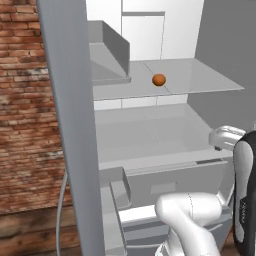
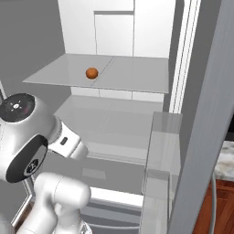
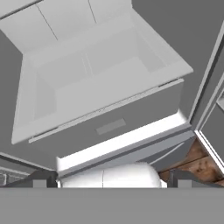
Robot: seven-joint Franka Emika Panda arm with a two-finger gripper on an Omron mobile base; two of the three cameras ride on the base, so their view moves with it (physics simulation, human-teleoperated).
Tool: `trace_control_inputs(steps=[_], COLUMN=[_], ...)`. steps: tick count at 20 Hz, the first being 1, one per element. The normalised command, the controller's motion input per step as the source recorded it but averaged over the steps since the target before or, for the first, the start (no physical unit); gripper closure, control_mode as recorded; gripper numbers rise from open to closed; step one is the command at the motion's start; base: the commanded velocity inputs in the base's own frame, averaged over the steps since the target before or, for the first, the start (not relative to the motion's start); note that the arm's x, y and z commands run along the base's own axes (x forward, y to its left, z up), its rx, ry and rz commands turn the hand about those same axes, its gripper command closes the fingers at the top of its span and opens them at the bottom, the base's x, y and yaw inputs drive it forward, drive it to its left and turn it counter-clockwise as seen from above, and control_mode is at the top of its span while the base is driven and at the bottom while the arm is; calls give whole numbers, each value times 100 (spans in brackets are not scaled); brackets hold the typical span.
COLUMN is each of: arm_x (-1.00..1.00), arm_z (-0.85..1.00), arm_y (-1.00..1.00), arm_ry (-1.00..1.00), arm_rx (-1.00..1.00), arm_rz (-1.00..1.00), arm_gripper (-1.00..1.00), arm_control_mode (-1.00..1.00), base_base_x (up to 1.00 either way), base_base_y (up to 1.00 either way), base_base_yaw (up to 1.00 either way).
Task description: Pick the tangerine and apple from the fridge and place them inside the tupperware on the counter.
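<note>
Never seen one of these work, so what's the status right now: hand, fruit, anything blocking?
Gripper low before the fridge drawer, empty; open. Tangerine alone on upper shelf, untouched. Path to it looks open.

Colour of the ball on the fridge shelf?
Bright orange: the tangerine. Clearest in the left base view.

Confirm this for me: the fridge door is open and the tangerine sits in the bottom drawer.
Not quite. The fridge door is open, but the tangerine sits on the upper shelf, not in the drawer. Both base views show it there.
</note>
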Motion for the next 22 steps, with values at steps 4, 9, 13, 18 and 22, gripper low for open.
trace_control_inputs(steps=[4,9,13,18,22], arm_x=[66,72,64,68,65], arm_z=[69,60,36,5,0], arm_y=[9,8,10,11,15], arm_ry=[0,0,0,10,17], arm_rx=[-10,-10,-11,-3,0], arm_rz=[0,0,0,0,0], arm_gripper=[-100,-100,-100,-100,-100], arm_control_mode=[-100,-100,-100,-100,-100], base_base_x=[0,0,0,0,0], base_base_y=[0,0,0,0,0], base_base_yaw=[0,0,0,0,0])
